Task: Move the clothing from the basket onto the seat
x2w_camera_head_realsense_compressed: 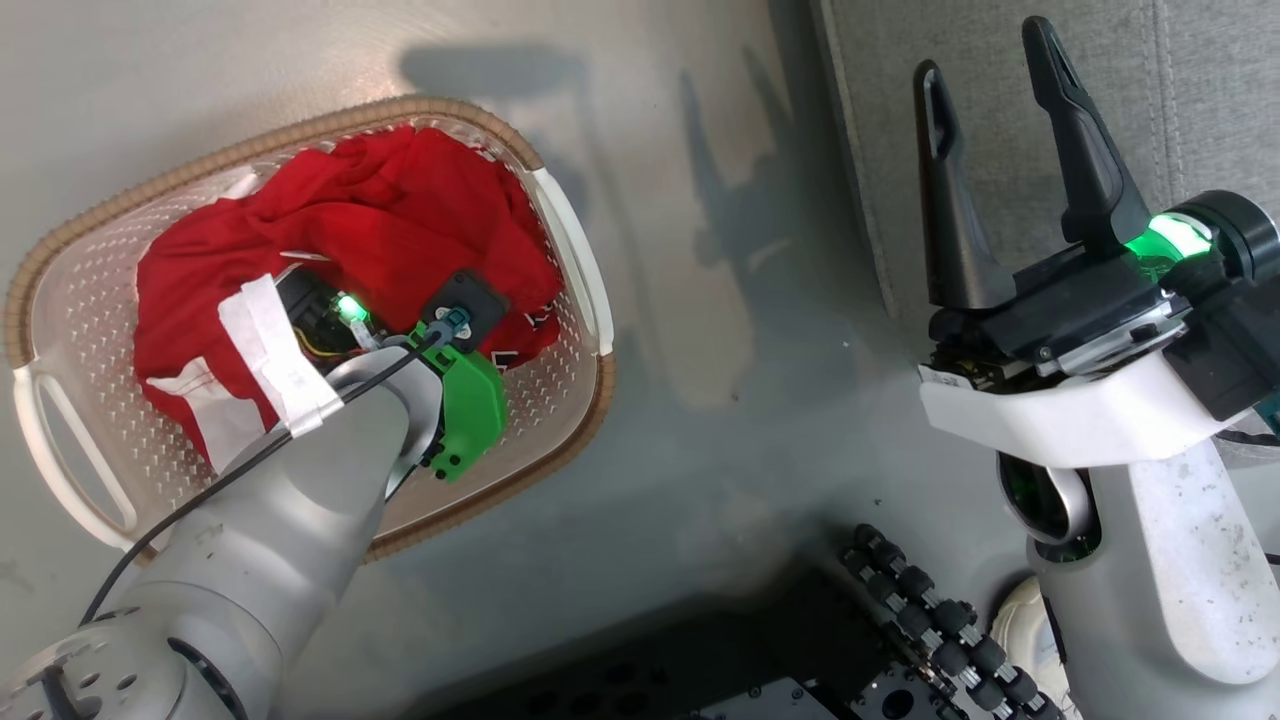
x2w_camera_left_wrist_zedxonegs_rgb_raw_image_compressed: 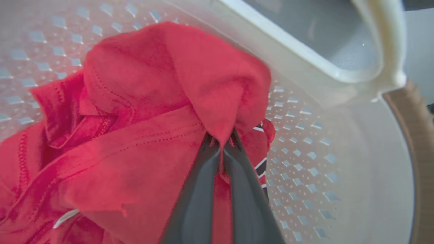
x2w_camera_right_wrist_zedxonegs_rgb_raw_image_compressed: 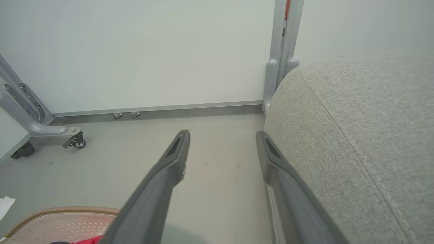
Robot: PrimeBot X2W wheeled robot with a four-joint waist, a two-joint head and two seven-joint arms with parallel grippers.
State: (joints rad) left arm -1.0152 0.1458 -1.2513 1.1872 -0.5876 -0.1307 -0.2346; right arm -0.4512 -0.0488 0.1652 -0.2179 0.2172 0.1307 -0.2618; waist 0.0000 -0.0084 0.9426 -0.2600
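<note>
- left gripper (x2w_camera_left_wrist_zedxonegs_rgb_raw_image_compressed: 221, 140): jaws closed, tips pinching a fold of the clothing (x2w_camera_left_wrist_zedxonegs_rgb_raw_image_compressed: 135, 135); red cloth is bunched up past the tips and a strip of it is caught between the two fingers
- in the head view the left fingers are buried in the red pile; wrist and pale forearm (x2w_camera_head_realsense_compressed: 330, 470) reach into the basket from its near side
- clothing (x2w_camera_head_realsense_compressed: 380, 220): crumpled red heap, all inside the basket, filling most of it; a white patch on the near left side, a bit of black-and-white print at the right edge of the heap
- basket (x2w_camera_head_realsense_compressed: 200, 165): cream perforated walls, brown woven-look rim, white side handles; sits on the floor (x2w_camera_head_realsense_compressed: 700, 300), left in the scene
- right gripper (x2w_camera_head_realsense_compressed: 983, 55): jaws wide open, nothing between them, fingers pointing far
- right gripper (x2w_camera_right_wrist_zedxonegs_rgb_raw_image_compressed: 222, 135) hangs above floor, its right finger just beside the seat's left side; can't tell if touching
- seat (x2w_camera_head_realsense_compressed: 1200, 100): light-grey fabric cushion, far right, well apart from the basket, no clothing on the part in view
- seat (x2w_camera_right_wrist_zedxonegs_rgb_raw_image_compressed: 356, 135): rounded edge, stitched seam
- basket (x2w_camera_right_wrist_zedxonegs_rgb_raw_image_compressed: 64, 211) rim corner sits near left in the right wrist view
- far: white wall (x2w_camera_right_wrist_zedxonegs_rgb_raw_image_compressed: 135, 51), wheeled metal frame (x2w_camera_right_wrist_zedxonegs_rgb_raw_image_compressed: 40, 128) at far left
</note>
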